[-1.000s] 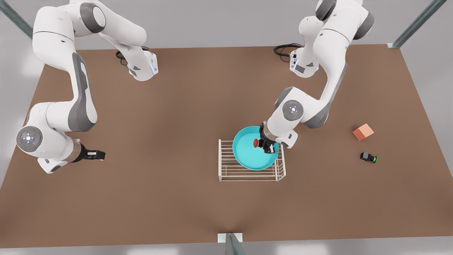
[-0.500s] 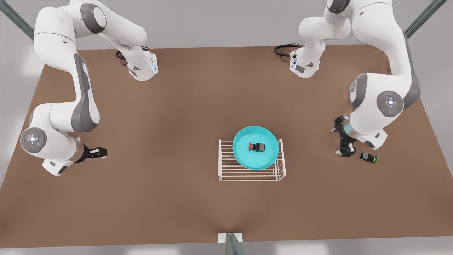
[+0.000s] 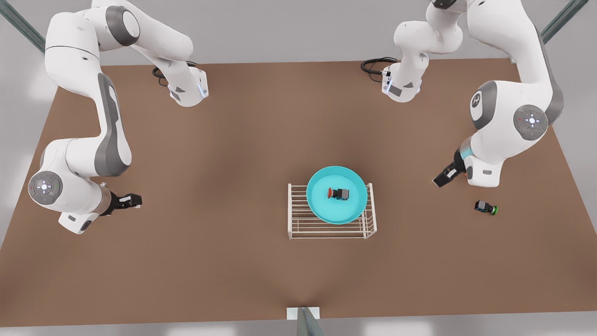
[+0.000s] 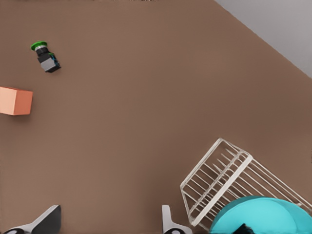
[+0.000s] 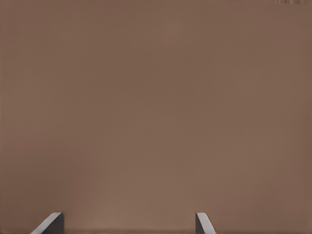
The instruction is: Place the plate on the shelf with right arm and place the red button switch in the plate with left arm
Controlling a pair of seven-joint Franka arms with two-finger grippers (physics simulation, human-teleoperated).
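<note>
The turquoise plate [image 3: 326, 209] rests on the flat top of the white wire shelf [image 3: 298, 225] near the table's middle. Inside it lies the red button switch [image 3: 339, 193], dark body on its side, red cap toward the front view's left, nothing touching it. My left gripper [image 3: 443, 179] hangs open and empty at the front view's right, well away from the plate. Its wrist view shows its open fingertips [image 4: 48, 222], the shelf [image 4: 219, 180] and the plate's edge [image 4: 263, 217]. My right gripper [image 3: 133, 201] waits open at the front view's left over bare table, fingertips [image 5: 51, 223] wide apart.
A green-capped switch [image 3: 486, 207] lies on the table just beyond the left gripper, also seen from the left wrist as the green switch [image 4: 46, 56]. An orange cube [image 4: 14, 101] sits near it. Both arm bases stand at the table's far edge.
The left gripper let go of the red button switch in the plate, then swung away to the front view's right and lifted. The right arm barely shifted.
</note>
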